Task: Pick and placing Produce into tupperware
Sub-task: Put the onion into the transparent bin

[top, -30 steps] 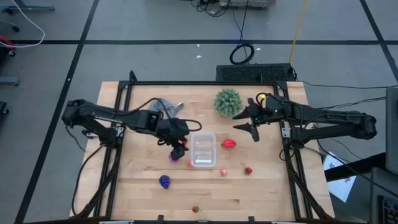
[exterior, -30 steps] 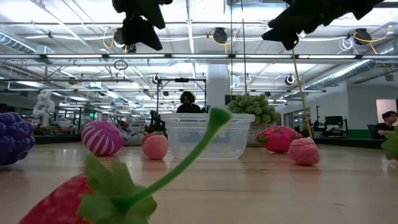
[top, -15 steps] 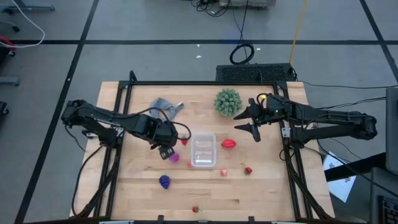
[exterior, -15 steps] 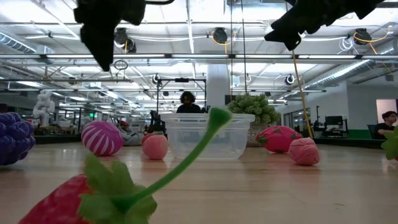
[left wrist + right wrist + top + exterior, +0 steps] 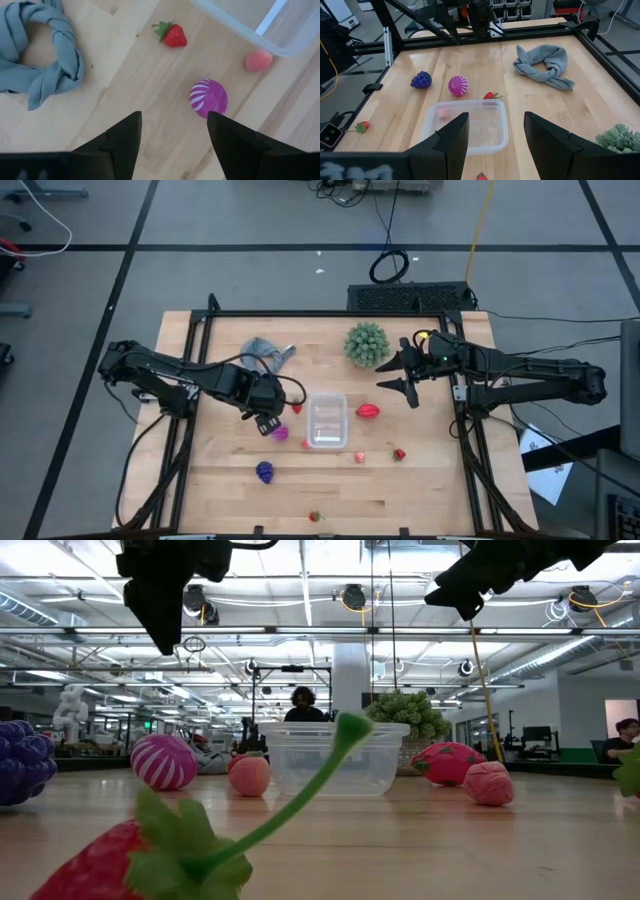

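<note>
we see the small clear plastic rectangular container (image 5: 326, 421) sitting empty near the middle of the wooden table (image 5: 220, 490), with the left gripper (image 5: 266, 423) hanging just to its left, above the wood. right under that gripper lies the round magenta ball with white stripes (image 5: 208, 97), ahead of the right one of the two dark fingers (image 5: 117, 141) in the wrist view but not touched by them; the fingers stand apart and hold nothing. a small red toy strawberry (image 5: 173, 35) and a small pink round fruit (image 5: 258, 60) lie nearby, the pink one touching the container's wall. the right gripper (image 5: 406, 378) hovers on the other side of the container, beside the round spiky green plant (image 5: 366, 343); its fingers are also parted and empty, with a red oval fruit (image 5: 368, 411) below it. a dark purple grape cluster (image 5: 264, 471) lies further toward the front edge, and a grey cloth (image 5: 267, 351) rests behind the left arm.
</note>
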`<state>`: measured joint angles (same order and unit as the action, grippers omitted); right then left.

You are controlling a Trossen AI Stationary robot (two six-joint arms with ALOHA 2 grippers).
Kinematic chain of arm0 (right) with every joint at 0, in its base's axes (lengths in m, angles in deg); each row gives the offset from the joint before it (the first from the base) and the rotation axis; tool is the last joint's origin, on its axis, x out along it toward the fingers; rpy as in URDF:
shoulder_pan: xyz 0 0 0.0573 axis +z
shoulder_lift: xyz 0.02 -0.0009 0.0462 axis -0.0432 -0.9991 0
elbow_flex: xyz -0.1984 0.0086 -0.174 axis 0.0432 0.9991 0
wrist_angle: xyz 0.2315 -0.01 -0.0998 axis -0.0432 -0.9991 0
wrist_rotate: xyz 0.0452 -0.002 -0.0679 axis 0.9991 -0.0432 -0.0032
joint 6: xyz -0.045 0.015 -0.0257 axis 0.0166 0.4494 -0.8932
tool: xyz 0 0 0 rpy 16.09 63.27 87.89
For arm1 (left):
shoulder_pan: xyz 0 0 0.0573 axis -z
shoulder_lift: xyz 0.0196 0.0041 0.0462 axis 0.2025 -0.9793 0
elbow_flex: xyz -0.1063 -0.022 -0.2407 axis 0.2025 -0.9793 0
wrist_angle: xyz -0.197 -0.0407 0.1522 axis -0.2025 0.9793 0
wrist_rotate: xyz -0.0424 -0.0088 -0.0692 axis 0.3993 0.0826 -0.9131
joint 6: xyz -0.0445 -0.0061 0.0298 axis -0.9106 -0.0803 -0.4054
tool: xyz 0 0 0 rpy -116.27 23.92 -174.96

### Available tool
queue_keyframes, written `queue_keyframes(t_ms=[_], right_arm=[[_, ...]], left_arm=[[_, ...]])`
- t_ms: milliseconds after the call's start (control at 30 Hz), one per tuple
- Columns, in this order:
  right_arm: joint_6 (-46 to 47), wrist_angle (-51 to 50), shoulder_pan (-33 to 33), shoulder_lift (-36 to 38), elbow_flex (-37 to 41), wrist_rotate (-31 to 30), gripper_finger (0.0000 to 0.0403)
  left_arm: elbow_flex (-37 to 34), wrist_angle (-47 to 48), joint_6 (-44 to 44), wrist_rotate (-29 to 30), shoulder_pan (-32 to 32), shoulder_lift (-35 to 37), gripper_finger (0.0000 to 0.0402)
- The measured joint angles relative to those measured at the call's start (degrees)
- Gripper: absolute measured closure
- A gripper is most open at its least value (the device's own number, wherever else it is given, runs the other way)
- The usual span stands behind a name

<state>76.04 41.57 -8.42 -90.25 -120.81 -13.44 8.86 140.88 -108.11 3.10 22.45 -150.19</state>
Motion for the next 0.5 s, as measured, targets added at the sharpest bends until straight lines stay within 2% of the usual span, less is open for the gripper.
queue_keyframes(t_ms=[500], right_arm=[[-0.03, 0.11, -0.02, 0.0, 0.0, -0.01, 0.022]], left_arm=[[-0.01, -0.21, 2.52, 0.21, 2.12, 0.0, 0.0169]])
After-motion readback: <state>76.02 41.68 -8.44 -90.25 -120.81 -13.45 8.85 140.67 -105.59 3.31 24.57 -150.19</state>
